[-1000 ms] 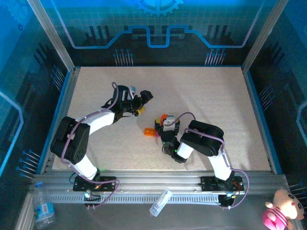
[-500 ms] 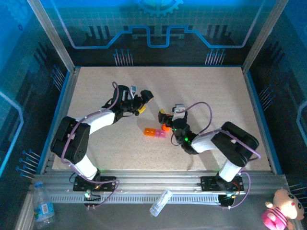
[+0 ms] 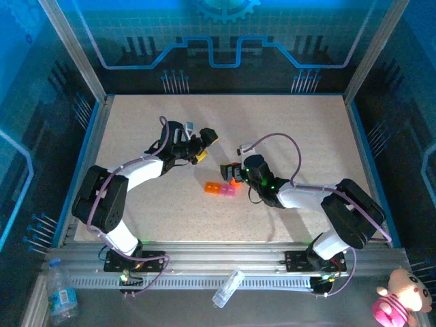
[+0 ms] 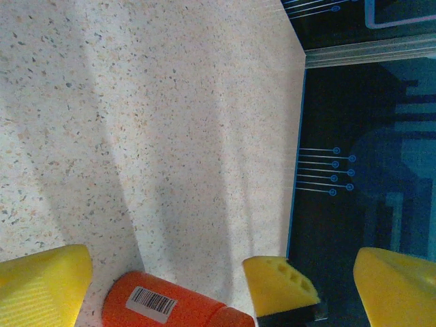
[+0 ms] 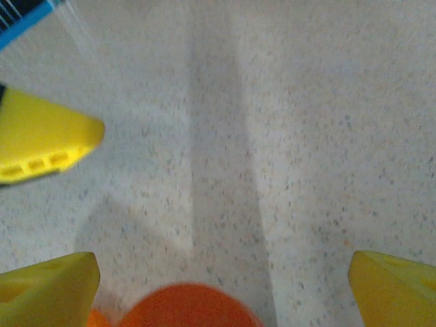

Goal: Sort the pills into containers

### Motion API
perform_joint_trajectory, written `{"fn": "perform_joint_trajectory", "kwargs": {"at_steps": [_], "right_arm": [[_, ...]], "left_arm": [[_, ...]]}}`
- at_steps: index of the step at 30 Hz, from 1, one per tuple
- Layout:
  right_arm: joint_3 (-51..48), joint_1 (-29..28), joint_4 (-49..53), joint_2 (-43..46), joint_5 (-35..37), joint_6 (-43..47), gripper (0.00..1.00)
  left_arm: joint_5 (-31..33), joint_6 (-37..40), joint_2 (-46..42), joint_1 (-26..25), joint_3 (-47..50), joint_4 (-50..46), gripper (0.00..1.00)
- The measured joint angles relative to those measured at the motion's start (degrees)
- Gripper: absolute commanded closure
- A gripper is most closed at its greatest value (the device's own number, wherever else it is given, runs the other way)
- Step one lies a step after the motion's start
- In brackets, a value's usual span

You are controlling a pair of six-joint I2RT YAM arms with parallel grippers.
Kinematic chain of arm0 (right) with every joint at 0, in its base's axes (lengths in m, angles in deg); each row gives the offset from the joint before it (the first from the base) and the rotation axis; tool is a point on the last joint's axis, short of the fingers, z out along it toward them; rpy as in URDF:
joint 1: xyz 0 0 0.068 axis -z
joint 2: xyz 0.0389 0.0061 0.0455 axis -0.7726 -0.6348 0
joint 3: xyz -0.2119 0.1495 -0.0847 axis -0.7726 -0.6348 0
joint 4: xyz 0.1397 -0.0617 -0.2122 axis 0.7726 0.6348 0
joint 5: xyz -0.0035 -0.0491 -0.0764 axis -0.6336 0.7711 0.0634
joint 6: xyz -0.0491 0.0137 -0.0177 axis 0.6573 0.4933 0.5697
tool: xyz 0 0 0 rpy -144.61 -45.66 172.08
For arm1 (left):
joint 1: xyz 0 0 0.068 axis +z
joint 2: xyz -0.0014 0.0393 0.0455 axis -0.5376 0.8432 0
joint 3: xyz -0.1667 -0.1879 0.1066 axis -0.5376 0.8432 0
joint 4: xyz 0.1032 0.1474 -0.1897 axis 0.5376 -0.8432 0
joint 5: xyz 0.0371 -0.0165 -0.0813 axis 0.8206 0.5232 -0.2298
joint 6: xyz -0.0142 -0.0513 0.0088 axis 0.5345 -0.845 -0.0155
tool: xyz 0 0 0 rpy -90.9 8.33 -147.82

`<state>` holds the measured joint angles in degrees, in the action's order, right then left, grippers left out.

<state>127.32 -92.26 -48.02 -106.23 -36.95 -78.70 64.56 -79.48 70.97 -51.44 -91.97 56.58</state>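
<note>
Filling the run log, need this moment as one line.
left gripper: open, nothing between fingers | right gripper: open, near containers | containers: on table

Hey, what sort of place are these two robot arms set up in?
Probably an enclosed robot test cell in a lab: a speckled beige tabletop fenced by slanted aluminium frame posts and blue-lit translucent panels printed with circuit-style lines.

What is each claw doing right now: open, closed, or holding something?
Left claw: open, gripping nothing; the orange bottle lies beyond it.
Right claw: open, gripping nothing; a blurred orange thing lies inside it.
</note>
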Motion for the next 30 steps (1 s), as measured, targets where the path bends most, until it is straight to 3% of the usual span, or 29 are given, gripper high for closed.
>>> {"fn": "perform_joint_trajectory", "kwargs": {"at_steps": [5, 13, 15, 21, 30], "right_arm": [[0.0, 0.0, 3.8, 0.0, -1.3, 0.7, 0.17], [0.8, 0.1, 5.4, -0.8, -2.0, 2.2, 0.56], [1.2, 0.2, 5.5, -1.0, -2.1, 2.4, 0.61], [1.4, 2.2, 6.2, -0.9, 0.8, 2.7, 0.63], [1.4, 13.4, 7.0, 2.9, 9.1, 2.7, 0.62]], "left_arm": [[0.0, 1.0, 0.0, 0.1, 0.0, 0.0, 0.01], [0.0, 1.0, 0.0, 0.8, 0.0, 0.0, 0.01], [0.0, 1.0, -0.2, 0.9, 0.0, -0.1, 0.01], [0.0, 1.2, -1.5, 1.4, 0.1, -0.1, 0.01], [0.0, 1.9, -4.5, 2.6, 1.7, -0.5, 0.01]]}}
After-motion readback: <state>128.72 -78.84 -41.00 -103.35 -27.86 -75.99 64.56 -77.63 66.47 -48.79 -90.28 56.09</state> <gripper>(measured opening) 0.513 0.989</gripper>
